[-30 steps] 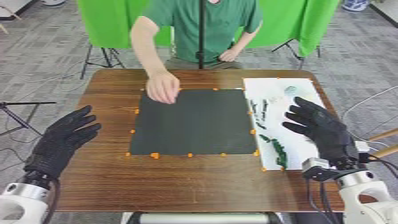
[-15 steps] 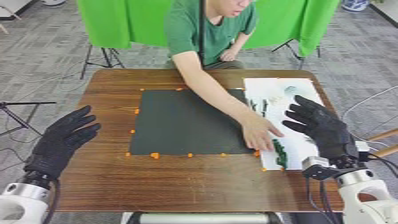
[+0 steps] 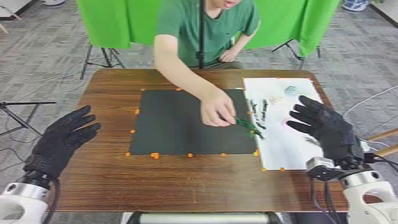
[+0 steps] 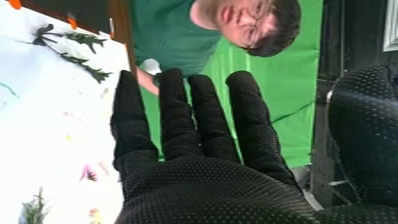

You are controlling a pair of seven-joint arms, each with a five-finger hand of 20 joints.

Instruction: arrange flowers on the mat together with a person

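My left hand [image 3: 62,142] is open over the table's left edge. My right hand [image 3: 324,127] is open over the white sheet [image 3: 280,155] on the right; in the right wrist view the same hand [image 4: 200,185] has straight fingers and holds nothing. A person's hand [image 3: 218,109] pinches a green sprig [image 3: 246,126] at the right edge of the dark mat [image 3: 178,130]. Dark green sprigs [image 3: 258,111] lie on the sheet, as does a leafy sprig [image 4: 80,62] in the right wrist view. A small pink flower [image 4: 89,173] also rests there.
Orange markers [image 3: 155,155] line the mat's edges on the brown table [image 3: 195,185]. A pale round item [image 3: 291,90] is at the sheet's far end. The person sits across the table, with an arm extending over the mat.
The person's hand has picked up the green sprig from the sheet and moved back and leftward to the mat's right edge. My right hand has shifted slightly; my left has stayed put.
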